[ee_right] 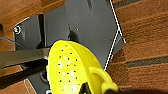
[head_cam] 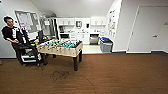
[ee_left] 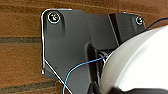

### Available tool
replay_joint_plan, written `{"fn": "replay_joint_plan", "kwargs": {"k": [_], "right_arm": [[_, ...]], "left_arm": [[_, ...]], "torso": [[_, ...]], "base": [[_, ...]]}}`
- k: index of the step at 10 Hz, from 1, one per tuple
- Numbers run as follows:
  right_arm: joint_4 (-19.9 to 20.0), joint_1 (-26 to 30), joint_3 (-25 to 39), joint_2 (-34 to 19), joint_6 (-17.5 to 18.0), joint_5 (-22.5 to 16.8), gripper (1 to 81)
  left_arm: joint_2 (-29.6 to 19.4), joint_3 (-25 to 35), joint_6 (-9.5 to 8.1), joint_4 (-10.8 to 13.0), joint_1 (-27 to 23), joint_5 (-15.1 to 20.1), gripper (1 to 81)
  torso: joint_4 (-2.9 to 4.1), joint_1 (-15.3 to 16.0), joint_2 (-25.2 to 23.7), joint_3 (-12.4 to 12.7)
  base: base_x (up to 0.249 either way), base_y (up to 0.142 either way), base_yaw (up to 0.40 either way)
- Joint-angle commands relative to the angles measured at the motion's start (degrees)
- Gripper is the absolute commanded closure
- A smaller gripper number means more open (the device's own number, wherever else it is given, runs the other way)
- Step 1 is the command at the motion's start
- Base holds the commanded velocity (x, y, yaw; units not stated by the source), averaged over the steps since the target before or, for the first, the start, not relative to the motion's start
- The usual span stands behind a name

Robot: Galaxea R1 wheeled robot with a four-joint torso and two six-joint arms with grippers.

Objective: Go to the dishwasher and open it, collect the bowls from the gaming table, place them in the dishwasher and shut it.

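Brown carpeted floor (head_cam: 112, 75): wide and open across the near and right parts of the room, bounded on the right by a white wall with a white door (head_cam: 147, 30). A dark squiggle marks the carpet just in front of the table.

Table-football table (head_cam: 61, 47): stands left of centre on dark legs, green field on top, light wooden sides; it partly blocks the left side of the way to the kitchenette. Small coloured things lie at its left end, too small to tell apart.

Person (head_cam: 12, 35): in dark top, beside a control rig at the table's left end, against the left wall.

Grey bin (head_cam: 106, 45): on the floor at the corner of the right wall, beside the opening to the kitchenette.

Dishwasher (head_cam: 94, 39): steel front under the far white worktop (head_cam: 82, 32), well apart from the robot, past the table and left of the bin.

White bowl (ee_left: 140, 65): large and close in the left wrist view, over the carpet; left claw's spread cannot be told.

Yellow perforated bowl (ee_right: 72, 67): a colander-like piece with a handle, close in the right wrist view; right claw's spread cannot be told.
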Motion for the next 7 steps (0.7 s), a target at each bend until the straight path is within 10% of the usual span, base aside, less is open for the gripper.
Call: {"fn": "replay_joint_plan", "kwargs": {"k": [1, 7], "right_arm": [[-0.6, 1.8, 0.4, -1.0, -0.3, -3.4, 81.1], [-0.6, 1.6, 0.3, -1.0, -0.3, -3.4, 81.1]], "left_arm": [[-0.7, 0.3, 0.21, 0.9, -2.2, 1.3, 81.1], [-0.7, 0.3, 0.39, 0.9, -2.2, 0.9, 81.1]], "torso": [[0.0, 0.0, 0.0, 0.0], [0.0, 0.0, 0.0, 0.0]], "base": [[0.08, 0.0, 0.0], [0.117, 0.0, 0.0]]}}
